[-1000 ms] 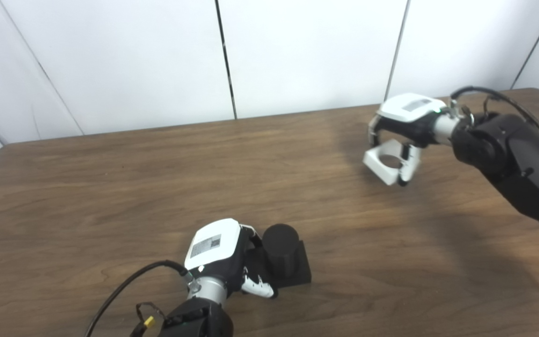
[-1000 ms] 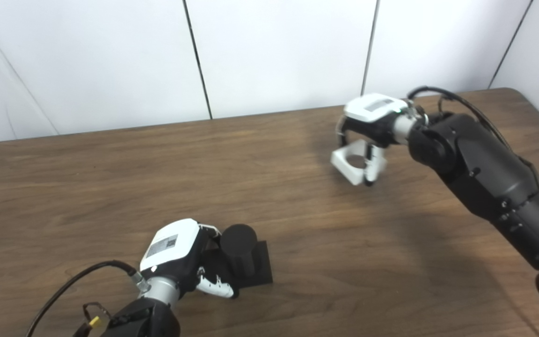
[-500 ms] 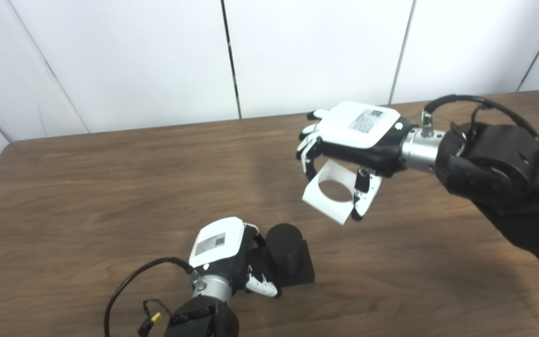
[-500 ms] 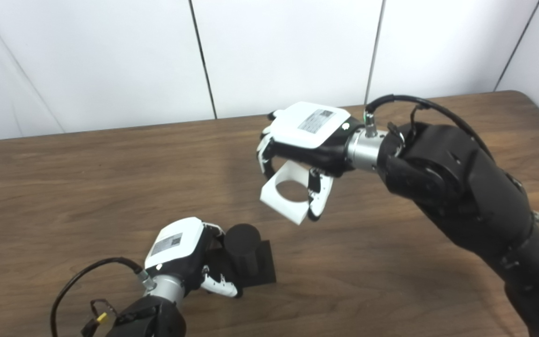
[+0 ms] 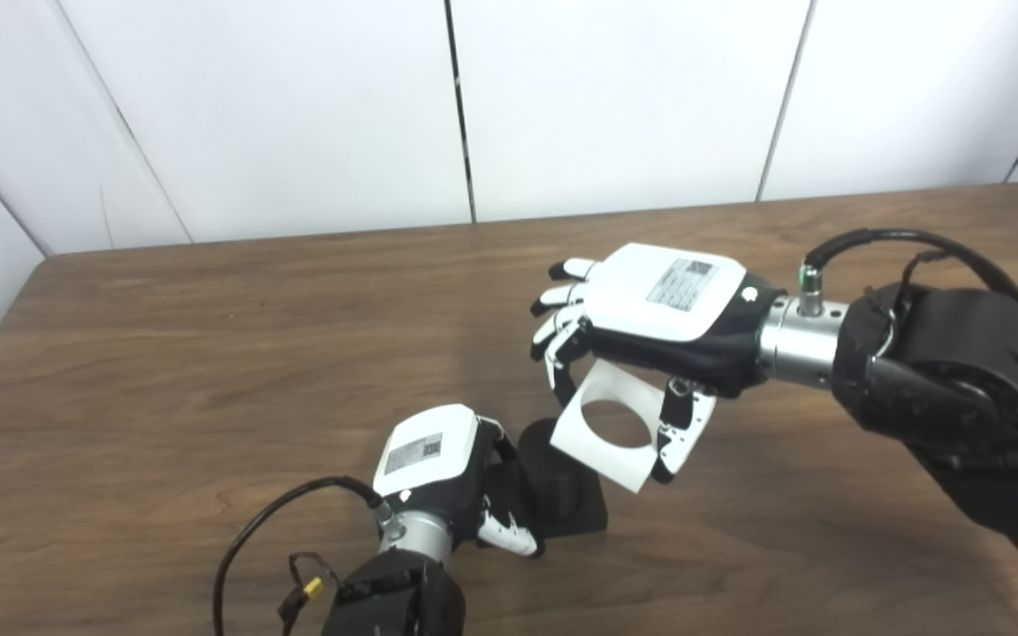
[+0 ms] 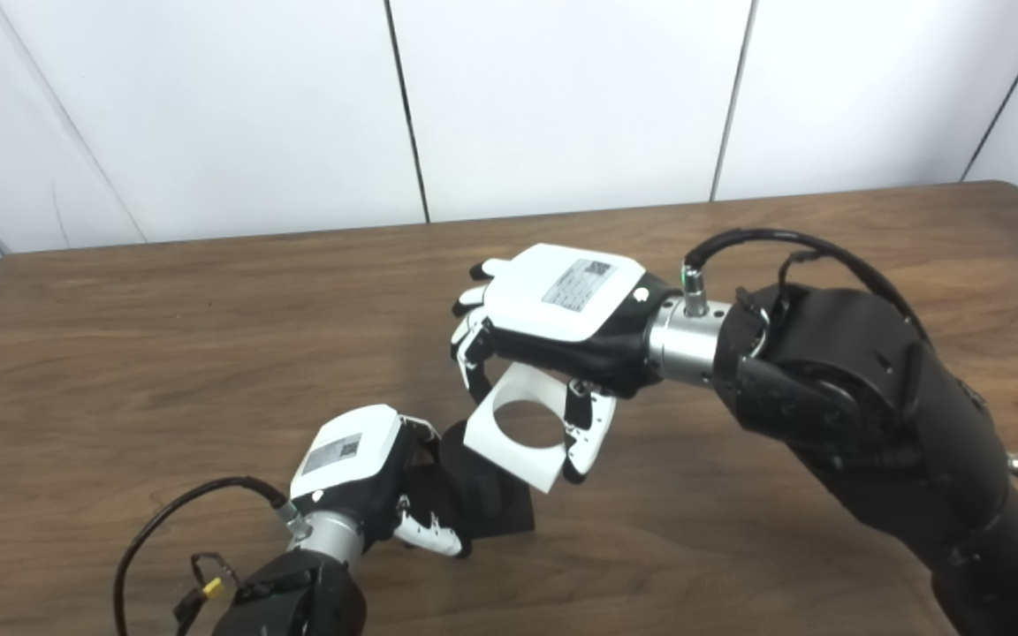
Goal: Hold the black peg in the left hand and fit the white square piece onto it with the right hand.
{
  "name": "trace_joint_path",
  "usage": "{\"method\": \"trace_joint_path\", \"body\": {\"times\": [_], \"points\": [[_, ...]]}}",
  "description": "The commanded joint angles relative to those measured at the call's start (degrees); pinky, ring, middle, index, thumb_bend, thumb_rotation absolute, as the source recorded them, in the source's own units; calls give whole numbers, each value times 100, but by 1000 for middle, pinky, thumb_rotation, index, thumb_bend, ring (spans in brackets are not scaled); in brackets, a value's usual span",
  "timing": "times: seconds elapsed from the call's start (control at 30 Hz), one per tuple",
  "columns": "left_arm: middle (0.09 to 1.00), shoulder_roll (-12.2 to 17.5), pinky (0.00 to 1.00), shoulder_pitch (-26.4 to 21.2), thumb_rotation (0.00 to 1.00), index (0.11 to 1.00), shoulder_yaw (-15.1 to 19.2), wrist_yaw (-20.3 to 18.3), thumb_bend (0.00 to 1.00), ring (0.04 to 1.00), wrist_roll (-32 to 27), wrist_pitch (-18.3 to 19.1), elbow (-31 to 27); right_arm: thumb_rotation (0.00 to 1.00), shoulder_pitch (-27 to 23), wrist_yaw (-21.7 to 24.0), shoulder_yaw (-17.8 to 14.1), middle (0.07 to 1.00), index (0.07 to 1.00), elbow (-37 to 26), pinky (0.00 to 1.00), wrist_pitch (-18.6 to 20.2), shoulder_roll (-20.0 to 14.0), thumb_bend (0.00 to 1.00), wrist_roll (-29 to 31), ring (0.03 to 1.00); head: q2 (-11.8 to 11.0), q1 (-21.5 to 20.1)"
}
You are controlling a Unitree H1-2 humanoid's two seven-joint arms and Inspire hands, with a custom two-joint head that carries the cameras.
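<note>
The black peg (image 5: 553,473), a round post on a square black base, rests on the wooden table near its front edge. My left hand (image 5: 438,468) is shut on the peg's left side. The white square piece (image 5: 611,424), with a round hole in its middle, hangs tilted in the air just right of and above the peg, its left corner overlapping the post in both views. My right hand (image 5: 650,309) is shut on the piece, fingers at its far edge and thumb at its near right edge. In the right eye view the piece (image 6: 518,426) covers part of the post.
The brown wooden table (image 5: 164,353) stretches out to the left and back, ending at a white panelled wall. A black cable (image 5: 279,521) loops off my left wrist near the front edge.
My right hand has carried the white piece left and down, from the far right of the table to just beside the peg. My left hand keeps its hold; the camera has shifted a little.
</note>
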Motion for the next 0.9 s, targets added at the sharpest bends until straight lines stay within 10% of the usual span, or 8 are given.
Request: {"method": "trace_joint_path", "body": {"times": [0.0, 0.87], "points": [[845, -660, 994, 105, 54, 483, -199, -65, 523, 938, 152, 86, 501, 140, -125, -75, -28, 807, 481, -22, 1000, -49, 88, 526, 12, 924, 13, -2], [843, -819, 992, 118, 55, 486, -389, -60, 522, 933, 359, 144, 541, 135, 422, -756, 255, 804, 482, 817, 1000, -999, 567, 524, -309, 917, 45, 85]]}}
